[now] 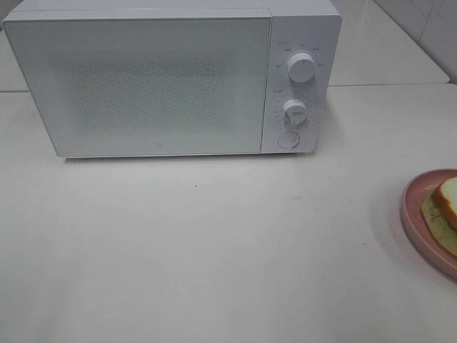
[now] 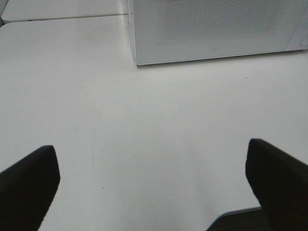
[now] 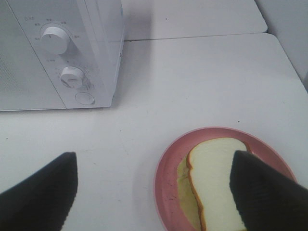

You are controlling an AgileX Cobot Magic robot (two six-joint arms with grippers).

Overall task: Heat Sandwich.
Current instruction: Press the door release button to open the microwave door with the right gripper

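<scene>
The sandwich (image 1: pixel 446 207) of white bread with an orange-brown crust lies on a round pink plate (image 1: pixel 414 214) at the table's right edge, partly cut off by the frame. In the right wrist view the sandwich (image 3: pixel 216 178) and plate (image 3: pixel 166 178) sit close below my right gripper (image 3: pixel 154 192), which is open and empty, one finger (image 3: pixel 264 192) hanging over the plate's right side. My left gripper (image 2: pixel 154 187) is open above bare table, holding nothing. Neither gripper shows in the exterior high view.
A white microwave (image 1: pixel 157 78) stands at the back of the table with its door shut. Its panel carries two knobs (image 1: pixel 301 68) (image 1: pixel 294 111) and a round button (image 1: pixel 288 140). The table's front edge shows near the left gripper.
</scene>
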